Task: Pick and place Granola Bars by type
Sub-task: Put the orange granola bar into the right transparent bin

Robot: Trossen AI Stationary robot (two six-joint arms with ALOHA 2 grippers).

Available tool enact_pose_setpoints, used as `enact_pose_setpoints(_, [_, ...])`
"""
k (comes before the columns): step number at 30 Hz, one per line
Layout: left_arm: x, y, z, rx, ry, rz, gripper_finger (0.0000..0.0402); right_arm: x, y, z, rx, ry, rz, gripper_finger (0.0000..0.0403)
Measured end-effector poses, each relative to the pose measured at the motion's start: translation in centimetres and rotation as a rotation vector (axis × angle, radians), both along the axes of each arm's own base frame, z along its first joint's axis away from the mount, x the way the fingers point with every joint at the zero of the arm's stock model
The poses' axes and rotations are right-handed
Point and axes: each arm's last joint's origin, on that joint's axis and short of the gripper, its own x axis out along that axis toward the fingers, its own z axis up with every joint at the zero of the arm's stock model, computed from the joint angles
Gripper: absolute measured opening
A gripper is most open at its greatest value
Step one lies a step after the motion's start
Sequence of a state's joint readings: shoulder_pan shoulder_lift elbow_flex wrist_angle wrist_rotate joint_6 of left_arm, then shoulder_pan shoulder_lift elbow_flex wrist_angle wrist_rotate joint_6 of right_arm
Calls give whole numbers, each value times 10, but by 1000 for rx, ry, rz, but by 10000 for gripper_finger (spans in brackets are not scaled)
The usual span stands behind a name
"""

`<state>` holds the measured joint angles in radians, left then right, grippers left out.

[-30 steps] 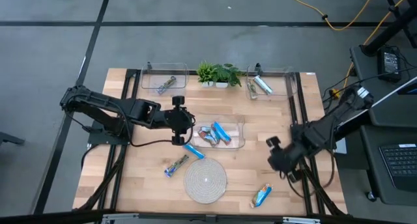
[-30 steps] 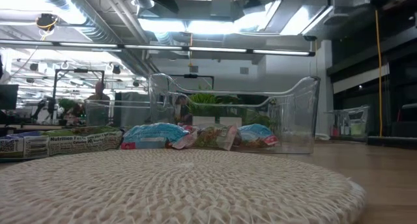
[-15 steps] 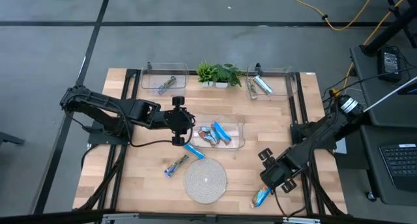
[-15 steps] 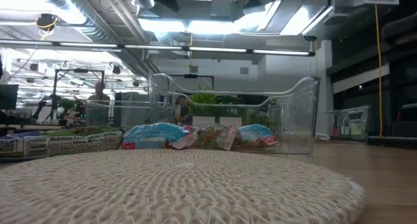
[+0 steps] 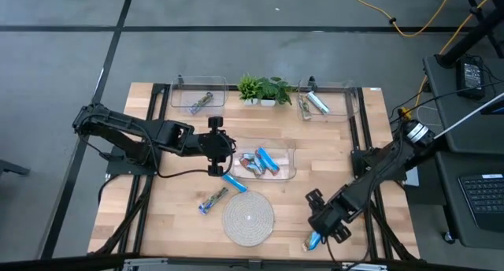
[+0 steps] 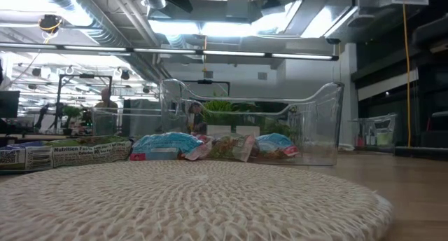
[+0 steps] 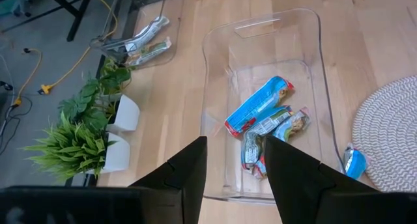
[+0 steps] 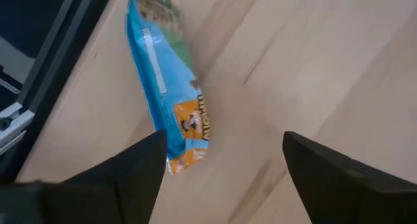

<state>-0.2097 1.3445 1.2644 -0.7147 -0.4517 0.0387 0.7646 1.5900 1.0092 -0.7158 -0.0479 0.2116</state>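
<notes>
Right claw drops over the stray bar at the lower right of the bench.

Within the last second the right claw (image 5: pixel 324 221) has swung from mid-right down to the blue-and-orange granola bar (image 8: pixel 165 97) near the bench's (image 5: pixel 331 157) lower right edge and spread its fingers wide, one either side of it but not touching; a pick looks imminent. The left claw (image 7: pixel 233 167) has not moved, half open and empty above the centre bin (image 5: pixel 291 156), where several bars lie. Two more bars lie left of the woven mat (image 5: pixel 248 218), and the upper bins (image 5: pixel 179 92) hold sorted ones. The bench edge sits close beside the target bar; nothing else crowds it.
</notes>
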Motion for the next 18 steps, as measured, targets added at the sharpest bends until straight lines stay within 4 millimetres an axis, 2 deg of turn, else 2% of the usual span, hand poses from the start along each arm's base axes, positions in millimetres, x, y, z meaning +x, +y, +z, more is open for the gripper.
enact_pose_setpoints(10, [0,0,0,0,0,0,143,2,18,-19,5,-9,47,307])
enact_pose_setpoints(18, [0,0,0,0,0,0,143,2,25,-39,-31,36,65,307])
